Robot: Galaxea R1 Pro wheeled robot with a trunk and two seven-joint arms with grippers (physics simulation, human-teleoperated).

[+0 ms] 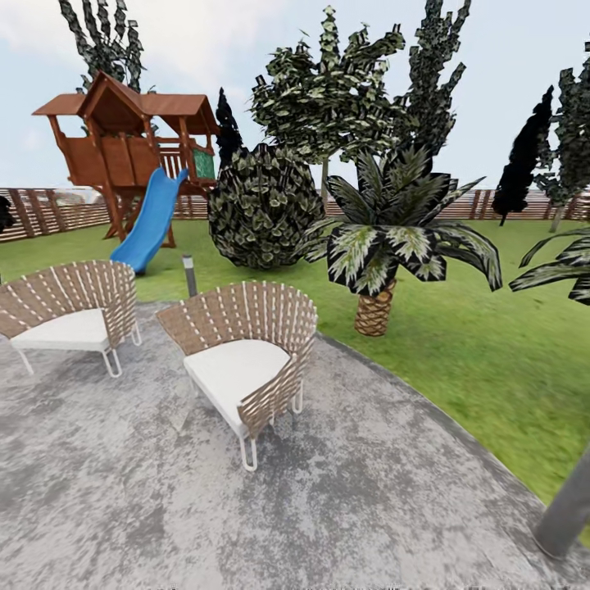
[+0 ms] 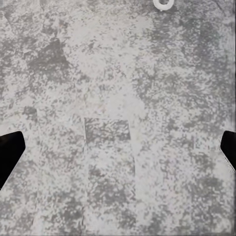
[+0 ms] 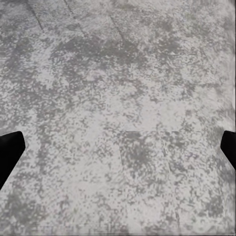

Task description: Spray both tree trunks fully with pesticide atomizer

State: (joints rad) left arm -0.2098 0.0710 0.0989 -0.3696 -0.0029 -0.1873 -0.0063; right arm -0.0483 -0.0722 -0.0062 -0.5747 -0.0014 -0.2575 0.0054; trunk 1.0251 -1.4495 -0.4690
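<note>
Left pincer (image 2: 118, 147): two dark fingertips (image 2: 10, 152) at opposite edges of the left wrist view, spread wide, nothing between them. Beneath it, grey mottled stone paving (image 2: 118, 98); a small white ring-shaped piece (image 2: 163, 4) shows at the edge of that view, what it belongs to cannot be told.

Right pincer (image 3: 118, 147): likewise spread wide and empty, dark tips at either edge of the right wrist view, over the same blotchy paving.

Paving, head view (image 1: 328, 492): a broad rounded terrace in the foreground. On it, two woven brown chairs with white seat cushions, one nearer the middle (image 1: 246, 360), one further left (image 1: 70, 315). A grey post (image 1: 565, 508) leans in at the lower right corner; a short dark bollard lamp (image 1: 189, 274) stands at the terrace edge behind the chairs.

Floor (image 1: 492, 352): green grass beyond the terrace, running to a brown slatted fence (image 1: 49, 211).

On the grass: a short palm (image 1: 375, 307) with scaly trunk; a round dark bush (image 1: 262, 205); taller leafy trees (image 1: 344, 90) behind; a narrow dark tree (image 1: 524, 156) at right.

Far left: wooden playhouse (image 1: 131, 139) with a blue slide (image 1: 152, 217).

Pesticide atomizer: cannot be made out in these views.
</note>
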